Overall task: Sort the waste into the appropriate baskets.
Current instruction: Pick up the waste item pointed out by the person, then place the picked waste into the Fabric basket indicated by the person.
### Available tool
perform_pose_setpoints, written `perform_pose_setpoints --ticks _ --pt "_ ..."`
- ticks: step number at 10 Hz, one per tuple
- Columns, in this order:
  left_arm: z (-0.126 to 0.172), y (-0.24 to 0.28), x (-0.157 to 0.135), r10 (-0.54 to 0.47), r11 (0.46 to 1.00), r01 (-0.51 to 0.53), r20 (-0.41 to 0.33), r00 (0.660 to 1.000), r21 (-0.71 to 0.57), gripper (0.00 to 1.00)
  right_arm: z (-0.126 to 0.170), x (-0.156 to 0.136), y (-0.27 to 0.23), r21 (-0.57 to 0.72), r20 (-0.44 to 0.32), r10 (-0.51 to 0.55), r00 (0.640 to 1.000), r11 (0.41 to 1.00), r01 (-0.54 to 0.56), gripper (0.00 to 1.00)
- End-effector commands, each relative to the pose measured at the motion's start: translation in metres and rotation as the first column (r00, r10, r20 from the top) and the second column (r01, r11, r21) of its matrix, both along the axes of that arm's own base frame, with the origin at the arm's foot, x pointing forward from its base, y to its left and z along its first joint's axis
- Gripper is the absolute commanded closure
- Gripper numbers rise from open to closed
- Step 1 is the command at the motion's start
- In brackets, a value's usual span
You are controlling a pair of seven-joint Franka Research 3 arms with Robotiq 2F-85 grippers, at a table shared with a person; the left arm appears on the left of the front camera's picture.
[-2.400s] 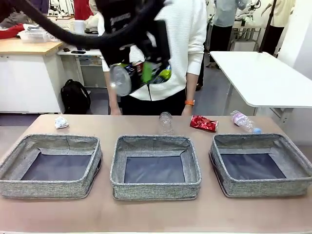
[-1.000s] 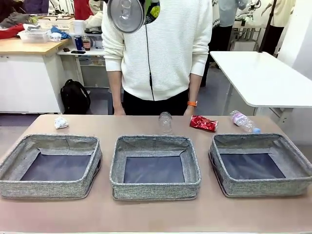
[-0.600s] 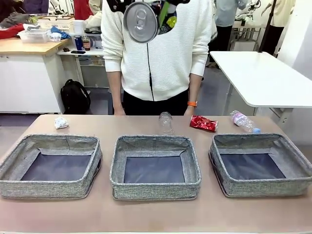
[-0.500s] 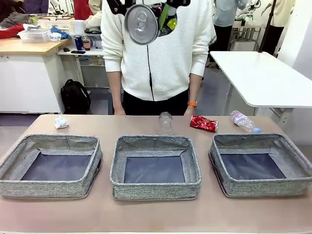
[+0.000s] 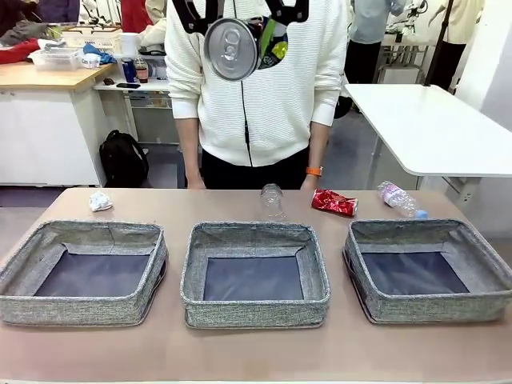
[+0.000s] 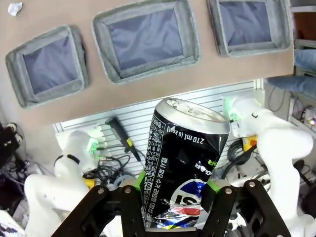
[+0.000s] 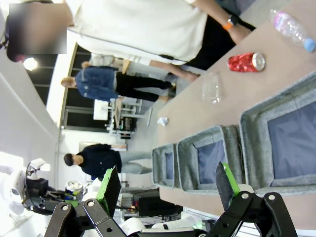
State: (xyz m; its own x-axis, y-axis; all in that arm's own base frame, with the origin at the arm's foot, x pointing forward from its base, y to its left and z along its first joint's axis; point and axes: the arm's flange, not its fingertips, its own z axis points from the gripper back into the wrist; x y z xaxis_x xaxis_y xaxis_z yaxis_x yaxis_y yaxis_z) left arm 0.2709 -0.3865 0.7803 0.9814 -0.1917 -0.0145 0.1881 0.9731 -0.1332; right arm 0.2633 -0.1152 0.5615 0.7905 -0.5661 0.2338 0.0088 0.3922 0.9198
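High above the table's near edge, my left gripper (image 5: 238, 34) is shut on a dented dark blue-black drink can (image 5: 230, 50), its silver end facing the front camera. In the left wrist view the can (image 6: 183, 158) stands clamped between the green pads of the gripper (image 6: 177, 197). On the table's far strip lie a white paper wad (image 5: 100, 201), a clear bottle (image 5: 273, 200), a red can (image 5: 334, 202) and a second clear bottle (image 5: 399, 198). Three grey baskets sit in a row: left (image 5: 80, 309), middle (image 5: 254, 309), right (image 5: 432, 306). My right gripper (image 7: 167, 186) is open, holding nothing.
A person in a white sweater (image 5: 256, 96) stands at the far edge, hands down by the table. A white table (image 5: 432, 128) stands behind at the right, a counter (image 5: 40, 76) at the left. Bare tabletop (image 5: 256, 352) lies in front of the baskets.
The left gripper with the can rose from in front of the person's waist to the top of the front view, then drifted right and slightly down. Litter and baskets have not moved.
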Motion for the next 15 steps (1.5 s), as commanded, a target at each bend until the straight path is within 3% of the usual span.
perform_pose_setpoints --ticks 1,15 --pt "0.0024 0.0014 -0.0014 0.005 1.000 -0.005 0.009 1.000 -0.003 0.70 0.0004 0.0025 -0.0016 0.010 0.031 0.010 0.999 1.000 -0.010 0.00" --pt "0.0024 0.0014 -0.0014 0.005 1.000 -0.005 0.009 1.000 -0.003 0.70 0.0004 0.0025 -0.0016 0.010 0.031 0.010 0.999 1.000 -0.010 0.00"
